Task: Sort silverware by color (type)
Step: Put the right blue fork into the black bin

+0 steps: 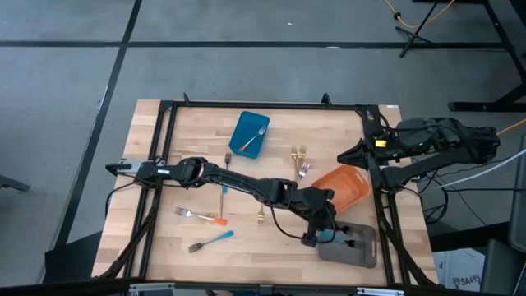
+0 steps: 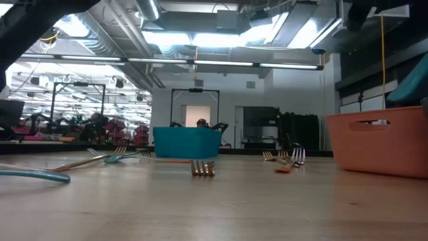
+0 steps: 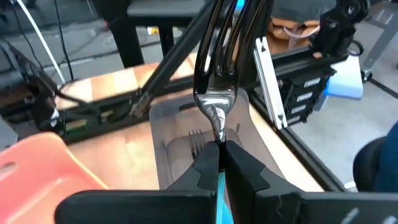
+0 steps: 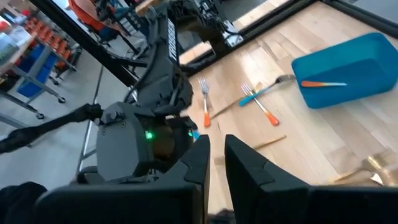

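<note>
The left gripper's (image 3: 217, 163) two dark fingers (image 3: 245, 168) are clamped on the blue handle of a slim metal-tined fork (image 3: 216, 112), holding it over the open grey rectangular container (image 1: 349, 245) at the table's near right corner, where the tines of another fork (image 3: 196, 142) lie on the container's floor. Just beside that container stands the orange plastic bin (image 1: 347, 186), tilted. The left arm reaches across the light wooden table (image 1: 197, 140) from its left edge. On the table lie an orange-handled fork (image 1: 200, 216), a blue-handled fork (image 1: 210, 240), another orange-handled fork (image 1: 224, 177) and several gold-coloured forks (image 1: 299, 161), while the blue rectangular tray (image 1: 249, 134) at the far middle holds one fork (image 4: 323, 83) with an orange handle. The right gripper (image 4: 213, 163) hovers high above the table's right part, fingers closed on nothing.
</note>
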